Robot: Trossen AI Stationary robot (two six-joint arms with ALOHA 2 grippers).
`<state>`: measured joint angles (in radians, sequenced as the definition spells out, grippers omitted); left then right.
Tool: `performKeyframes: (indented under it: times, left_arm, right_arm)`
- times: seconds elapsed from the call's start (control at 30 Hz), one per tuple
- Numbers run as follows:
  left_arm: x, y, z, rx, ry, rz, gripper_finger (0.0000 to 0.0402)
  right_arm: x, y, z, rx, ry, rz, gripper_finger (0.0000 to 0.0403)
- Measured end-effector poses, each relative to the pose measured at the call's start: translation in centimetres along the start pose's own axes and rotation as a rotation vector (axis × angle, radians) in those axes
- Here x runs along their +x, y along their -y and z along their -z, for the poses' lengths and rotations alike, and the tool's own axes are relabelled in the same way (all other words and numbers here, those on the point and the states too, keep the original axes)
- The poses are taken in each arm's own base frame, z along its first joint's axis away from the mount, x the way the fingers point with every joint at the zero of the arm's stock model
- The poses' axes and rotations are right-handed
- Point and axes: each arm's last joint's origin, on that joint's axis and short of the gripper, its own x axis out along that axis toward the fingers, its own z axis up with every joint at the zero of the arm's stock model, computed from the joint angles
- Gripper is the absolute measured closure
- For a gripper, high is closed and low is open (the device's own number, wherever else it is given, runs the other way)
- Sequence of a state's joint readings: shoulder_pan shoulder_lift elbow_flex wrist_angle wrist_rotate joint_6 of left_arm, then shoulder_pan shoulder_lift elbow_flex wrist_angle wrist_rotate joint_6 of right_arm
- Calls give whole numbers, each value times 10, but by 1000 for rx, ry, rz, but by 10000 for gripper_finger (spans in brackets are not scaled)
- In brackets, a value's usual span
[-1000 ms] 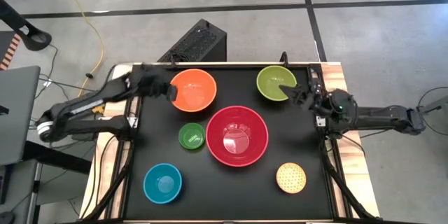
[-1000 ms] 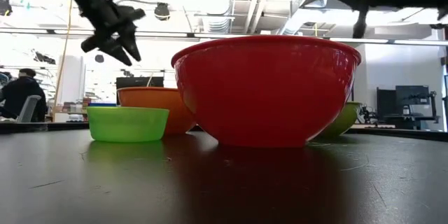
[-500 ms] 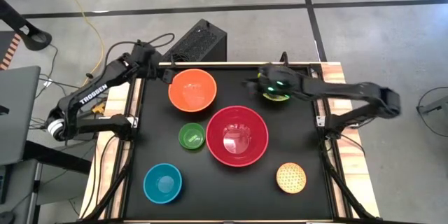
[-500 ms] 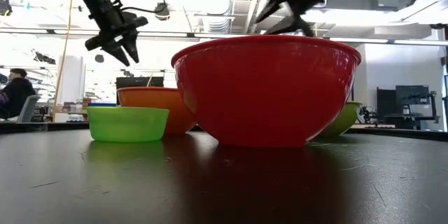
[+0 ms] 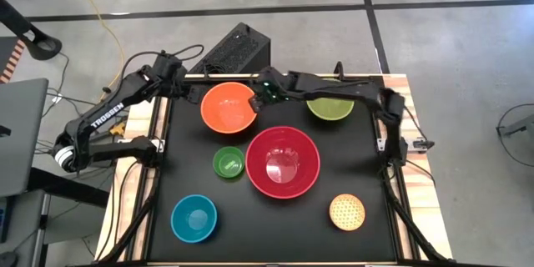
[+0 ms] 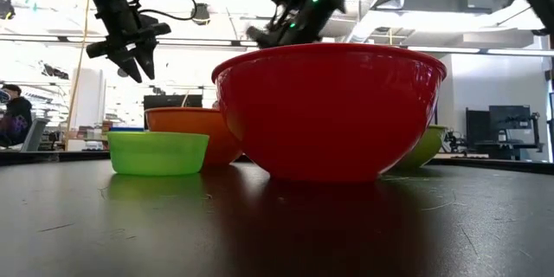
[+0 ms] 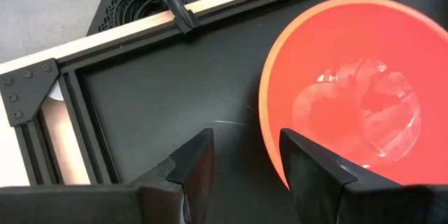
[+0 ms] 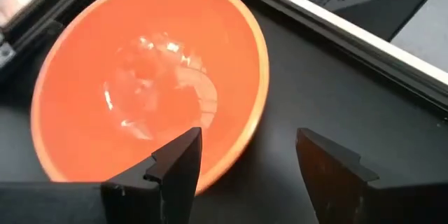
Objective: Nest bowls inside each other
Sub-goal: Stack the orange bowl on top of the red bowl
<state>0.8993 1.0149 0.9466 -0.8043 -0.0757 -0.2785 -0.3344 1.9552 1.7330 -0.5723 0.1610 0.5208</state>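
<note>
Six bowls stand upright on their bases on the black table: orange [image 5: 228, 107] at the far left, olive green [image 5: 331, 110] at the far right, red [image 5: 282, 161] in the middle, bright green [image 5: 228, 163], teal [image 5: 193, 218] and dotted yellow [image 5: 346, 212]. My left gripper [image 5: 188, 93] hangs open in the air just beyond the orange bowl's left rim [image 7: 269, 122]. My right gripper [image 5: 260, 100] hangs open above that bowl's right rim [image 8: 246, 143], which shows between its fingers in the right wrist view. In the low view both grippers, left [image 6: 130, 59] and right [image 6: 264, 36], stand well above the bowls.
The right arm [image 5: 350, 93] stretches across the far edge, over part of the olive green bowl. A black box [image 5: 238, 50] stands on the floor behind the table. The table's wooden frame [image 7: 126, 31] runs close behind the orange bowl. Bare black tabletop [image 5: 275, 225] lies between the teal and yellow bowls.
My right gripper has swung fast from the table's right edge leftward, across the olive green bowl, to the orange bowl's right rim, tipping forward, and its fingers have spread open. My left gripper has drawn back a little from the orange bowl toward the far-left corner.
</note>
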Motion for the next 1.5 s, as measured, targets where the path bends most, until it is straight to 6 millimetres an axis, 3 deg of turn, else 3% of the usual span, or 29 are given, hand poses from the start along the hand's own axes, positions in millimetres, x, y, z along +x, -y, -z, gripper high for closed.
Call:
performKeyframes:
  times: [0.4,0.83,1.1,1.5]
  left_arm:
    - [-23,-5,12,9,6,8,250]
    - [-31,-7,15,12,27,3,250]
    - [-31,-6,15,37,21,19,250]
    - [-31,-6,16,58,15,19,250]
  right_arm:
    - [25,-3,-24,-11,-46,-82,149]
    - [30,18,-34,48,-32,-33,133]
    - [51,25,-22,66,-69,54,133]
    - [80,3,9,47,-156,42,133]
